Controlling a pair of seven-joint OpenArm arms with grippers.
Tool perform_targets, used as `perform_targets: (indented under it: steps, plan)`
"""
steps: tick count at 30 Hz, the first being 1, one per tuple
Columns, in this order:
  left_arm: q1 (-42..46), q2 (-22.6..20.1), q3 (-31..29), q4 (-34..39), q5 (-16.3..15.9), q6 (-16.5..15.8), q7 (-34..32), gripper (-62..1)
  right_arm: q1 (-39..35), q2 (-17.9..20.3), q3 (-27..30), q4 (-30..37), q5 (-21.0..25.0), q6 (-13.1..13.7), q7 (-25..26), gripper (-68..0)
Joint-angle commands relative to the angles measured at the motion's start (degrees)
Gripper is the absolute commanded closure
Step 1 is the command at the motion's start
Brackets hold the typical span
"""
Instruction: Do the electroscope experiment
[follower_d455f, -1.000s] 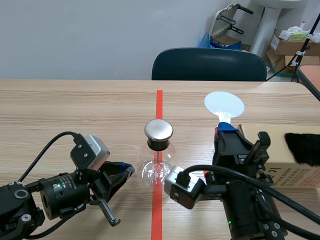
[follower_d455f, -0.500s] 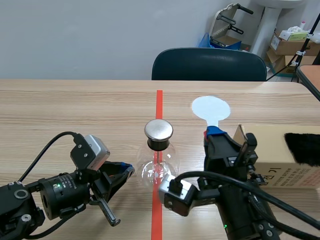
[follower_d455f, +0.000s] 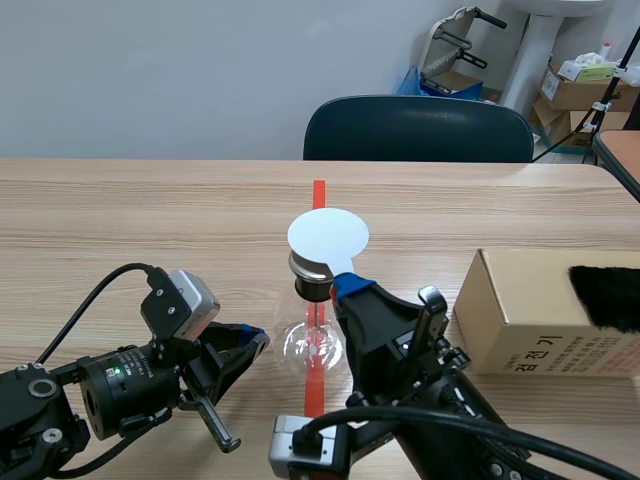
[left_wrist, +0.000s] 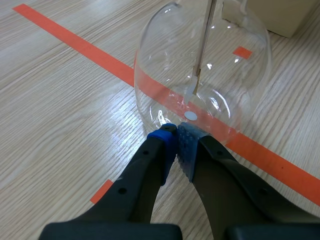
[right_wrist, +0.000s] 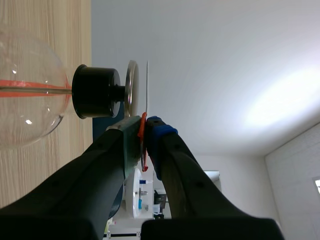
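Paddle clamped in my right gripper by its handle, both pads pressed on it with a thin orange-red edge showing between them. Its white disc stands just past my fingertips, face-on to the metal cap of the flask, a thin gap between the two. The cap sits on a black stopper in the flask's neck, beside that gripper's fingers. My left gripper is closed on nothing, blue pads meeting, tips right at the flask's glass base; I cannot tell whether they touch it. Inside the glass ahead of it hangs a thin rod. A box lies beside my right arm, black fur on top of it
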Motion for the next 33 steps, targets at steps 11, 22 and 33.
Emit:
perform_targets:
  steps: [11, 22, 33]
  plan:
    - [-0.13, 0.0, -0.26, 1.05, -0.35, 0.09, -0.74, -3.4, 0.66, 0.44, 0.39, 1.05, -0.04, -0.42, 3.76, -1.7]
    - [-0.13, 0.0, -0.26, 1.05, -0.35, 0.09, -0.74, -3.4, 0.66, 0.44, 0.39, 1.05, -0.04, -0.42, 3.72, -1.7]
    - [-0.13, 0.0, -0.26, 1.05, -0.35, 0.09, -0.74, -3.4, 0.66, 0.44, 0.39, 1.05, -0.04, -0.39, -10.67, -1.7]
